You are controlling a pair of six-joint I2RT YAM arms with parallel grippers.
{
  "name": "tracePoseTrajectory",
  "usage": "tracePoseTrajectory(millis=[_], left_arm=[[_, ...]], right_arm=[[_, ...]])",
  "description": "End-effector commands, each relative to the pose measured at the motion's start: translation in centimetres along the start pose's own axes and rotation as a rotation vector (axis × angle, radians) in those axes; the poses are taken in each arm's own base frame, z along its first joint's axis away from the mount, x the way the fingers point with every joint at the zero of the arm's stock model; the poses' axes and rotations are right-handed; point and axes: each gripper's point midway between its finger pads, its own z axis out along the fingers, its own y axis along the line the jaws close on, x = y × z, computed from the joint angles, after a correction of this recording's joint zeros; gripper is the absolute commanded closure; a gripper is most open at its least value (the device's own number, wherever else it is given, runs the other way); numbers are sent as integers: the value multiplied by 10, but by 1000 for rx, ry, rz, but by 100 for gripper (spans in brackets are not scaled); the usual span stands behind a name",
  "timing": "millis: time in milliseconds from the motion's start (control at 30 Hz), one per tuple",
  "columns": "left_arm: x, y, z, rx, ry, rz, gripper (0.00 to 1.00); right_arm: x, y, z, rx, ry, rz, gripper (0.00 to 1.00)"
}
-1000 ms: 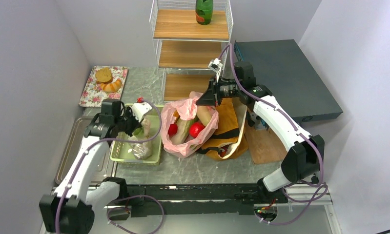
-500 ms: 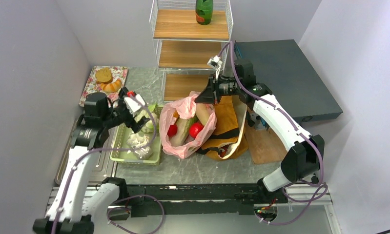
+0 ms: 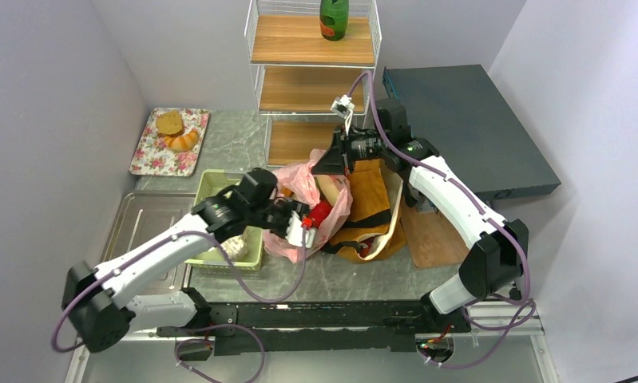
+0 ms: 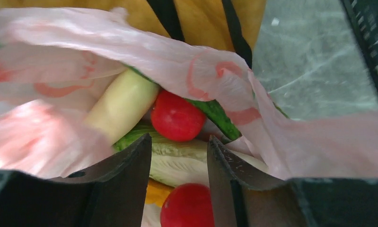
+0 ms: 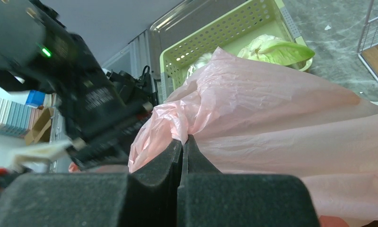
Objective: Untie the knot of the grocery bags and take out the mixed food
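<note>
The pink plastic bag (image 3: 299, 179) lies open mid-table beside the mustard tote (image 3: 373, 199). My right gripper (image 3: 325, 163) is shut on the pink bag's far rim (image 5: 210, 109) and holds it up. My left gripper (image 3: 298, 227) is open at the bag's mouth, empty. In the left wrist view my gripper (image 4: 178, 142) points at a round red fruit (image 4: 177, 117), a pale cabbage (image 4: 182, 161), a pale long stalk (image 4: 120, 106) and a second red fruit (image 4: 187, 208) inside the bag (image 4: 130, 52). A leafy green (image 5: 276, 49) lies in the green basket (image 3: 219, 255).
A metal tray (image 3: 140, 227) lies left of the basket. A floral tray with bread (image 3: 170, 140) sits at the back left. A wire shelf (image 3: 311, 72) with a green bottle (image 3: 333, 17) stands behind the bags. A dark box (image 3: 467, 128) is at the right.
My left arm swung from above the green basket to the right and down, to the pink bag's mouth. My right gripper shifted slightly left, still pinching the bag's rim.
</note>
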Motion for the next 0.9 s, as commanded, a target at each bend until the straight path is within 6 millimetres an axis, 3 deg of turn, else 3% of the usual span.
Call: tracePoseTrajectory(millis=[0,100,200,400,500,733,867], left_arm=[[14,47,27,-128,79,263,48],[43,62,48,-151,162,314,37],[54,75,56,-214,160,390,25],[56,83,77,-175,98,513,22],[54,90,87,-209,69,617,12],[73,85,114,-137,86,725,11],[94,81,129,-101,132,807,10]], right_arm=[[-23,18,-5,-27,-49,-80,100],[-25,18,-5,-25,-45,-84,100],[-23,18,-4,-24,-40,-83,100],[-19,23,4,-45,-26,-82,100],[-17,24,8,-52,-15,-85,100],[-18,29,12,-65,-16,-86,100],[-17,30,13,-75,-12,-83,100]])
